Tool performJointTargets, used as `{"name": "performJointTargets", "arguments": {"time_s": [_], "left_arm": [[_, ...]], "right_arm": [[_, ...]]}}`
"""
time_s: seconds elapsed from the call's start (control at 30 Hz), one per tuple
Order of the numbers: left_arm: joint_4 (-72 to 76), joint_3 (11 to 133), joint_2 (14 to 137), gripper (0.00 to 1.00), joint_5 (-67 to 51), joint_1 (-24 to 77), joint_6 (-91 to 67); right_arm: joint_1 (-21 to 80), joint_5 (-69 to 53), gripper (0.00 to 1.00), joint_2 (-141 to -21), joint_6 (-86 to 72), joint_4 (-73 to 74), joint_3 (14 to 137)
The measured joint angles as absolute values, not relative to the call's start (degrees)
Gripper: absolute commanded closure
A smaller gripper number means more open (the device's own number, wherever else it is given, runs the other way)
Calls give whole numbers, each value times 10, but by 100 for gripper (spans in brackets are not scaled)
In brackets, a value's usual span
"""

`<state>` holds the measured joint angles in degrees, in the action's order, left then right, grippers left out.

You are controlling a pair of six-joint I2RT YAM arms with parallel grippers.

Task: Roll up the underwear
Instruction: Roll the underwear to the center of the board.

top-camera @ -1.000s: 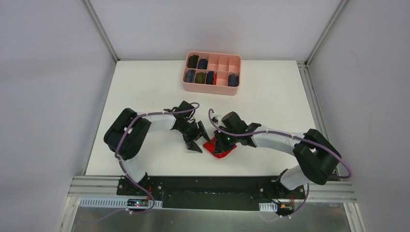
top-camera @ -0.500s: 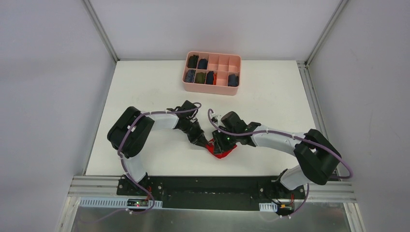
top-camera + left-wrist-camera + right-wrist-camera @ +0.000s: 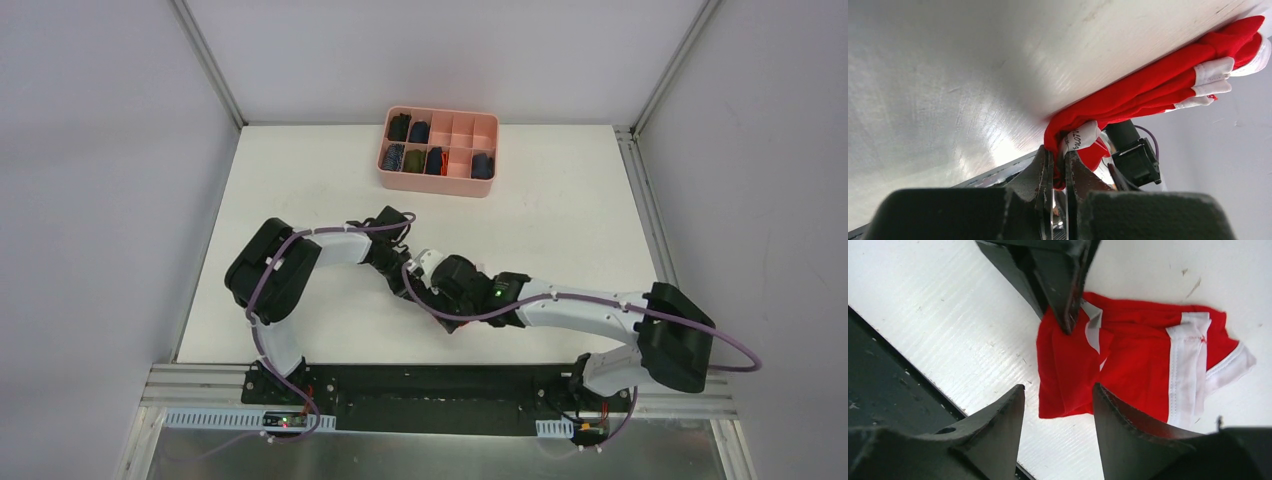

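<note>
Underwear [image 3: 1133,360] lies crumpled on the white table [image 3: 938,310], close to the front edge, between both arms. The left gripper [image 3: 1058,156] has its fingers pressed together on one corner of the red cloth, right at the white lettered band. The right gripper [image 3: 1058,390] is spread wide over the folded edge next to that corner and holds nothing; whether it touches the cloth I cannot tell. The pink box [image 3: 437,183] stands well apart, at the far side.

Left gripper [image 3: 1058,156] now tight on the underwear [image 3: 1140,367] corner, right gripper [image 3: 1057,390] now open
</note>
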<state>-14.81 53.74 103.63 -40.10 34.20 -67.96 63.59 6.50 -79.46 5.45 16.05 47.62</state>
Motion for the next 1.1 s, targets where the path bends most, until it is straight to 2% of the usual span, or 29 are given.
{"name": "performJointTargets", "arguments": {"time_s": [0.33,0.47,0.53,0.63,0.7,0.73,0.8,0.97,1.1], "left_arm": [[-156,545,1042,100,-403,342,-682],[-158,550,1048,100,-403,342,-683],[-157,551,1048,100,-403,342,-684],[-158,551,1048,100,-403,342,-684],[-157,551,1048,100,-403,342,-684],[-157,551,1048,100,-403,342,-684],[-157,551,1048,100,-403,342,-684],[-157,551,1046,78,-404,341,-689],[-157,551,1030,54,-405,336,-700]], "right_arm": [[696,151,46,-877,93,168,525],[707,169,50,-896,92,169,525],[708,175,60,-903,91,167,525],[708,190,83,-910,81,165,525],[707,197,95,-913,71,164,525],[707,201,100,-913,64,163,524],[705,204,100,-912,53,157,520],[673,155,100,-879,12,128,489],[606,57,100,-824,-40,91,445]]}}
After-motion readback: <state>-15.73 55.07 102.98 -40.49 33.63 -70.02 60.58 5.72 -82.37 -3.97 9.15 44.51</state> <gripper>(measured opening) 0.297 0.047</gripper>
